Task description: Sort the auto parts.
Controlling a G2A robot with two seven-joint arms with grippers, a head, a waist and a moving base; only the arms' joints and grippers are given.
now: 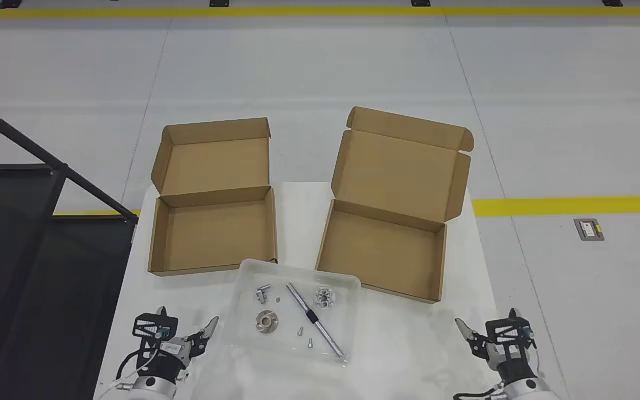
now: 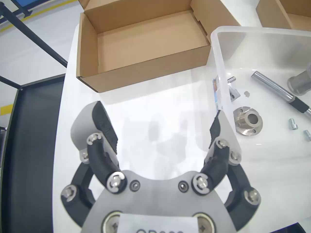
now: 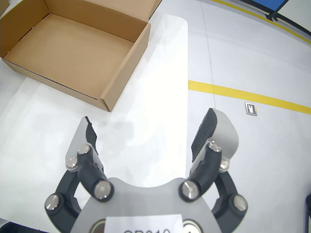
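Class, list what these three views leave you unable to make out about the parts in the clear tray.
- Grey part beside the rod: cut off by the left wrist view's edge and too small in the top view, so its shape is unclear.
- Small bracket: blurred behind the tray wall and its label in the left wrist view.
- Tiny grey piece: too small to identify.

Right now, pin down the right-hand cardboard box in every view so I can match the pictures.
Top view: right-hand cardboard box right of centre, open, behind the clear tray.
Left wrist view: its near corner, beyond the tray.
Right wrist view: large, open, empty, ahead of the right tool.
Shared landmark: the white table under it.
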